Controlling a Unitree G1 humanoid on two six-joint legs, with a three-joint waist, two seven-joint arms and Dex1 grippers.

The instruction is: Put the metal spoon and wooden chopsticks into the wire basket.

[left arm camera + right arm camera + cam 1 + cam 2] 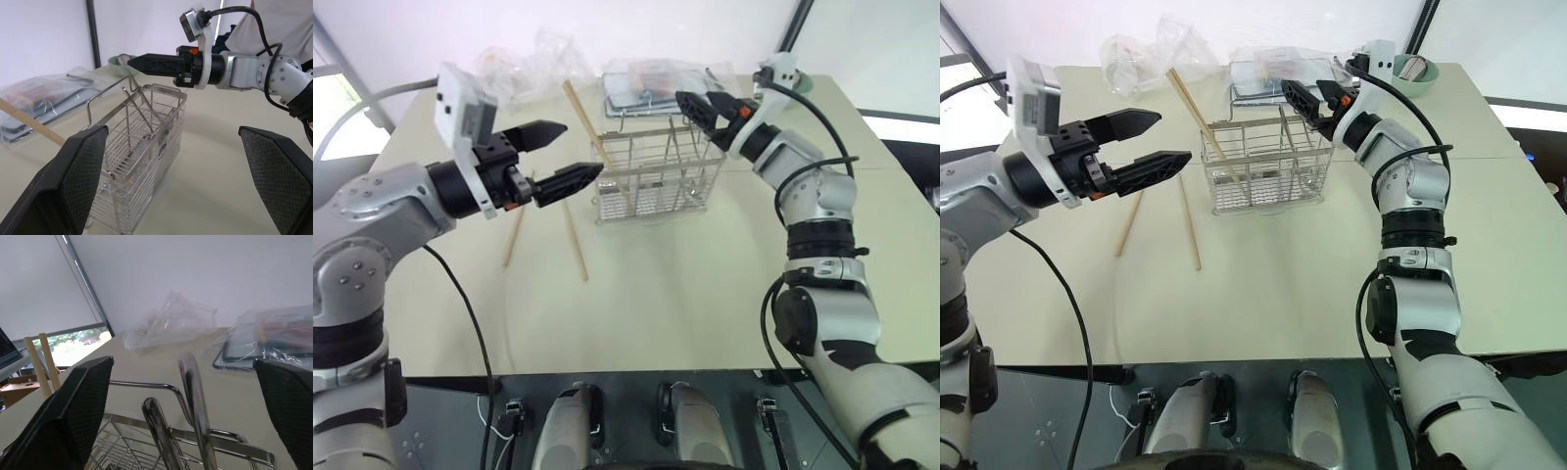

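On the pale table [705,294], we are finding our right gripper [703,108] spread empty over the wire basket [656,176], the metal spoon [195,396] standing inside. Our left gripper [553,157] is gaping beside a leaning chopstick [585,122]. Two wooden chopsticks [573,240] are awaiting pickup next.

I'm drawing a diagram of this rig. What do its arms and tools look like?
Both arms are silver-grey metal segments with black joints and loose black cables. Each ends in a black cylindrical wrist with a small orange mark, bearing a white camera block. The left tool and right tool each have two tapered black fingers with finely textured inner pads.
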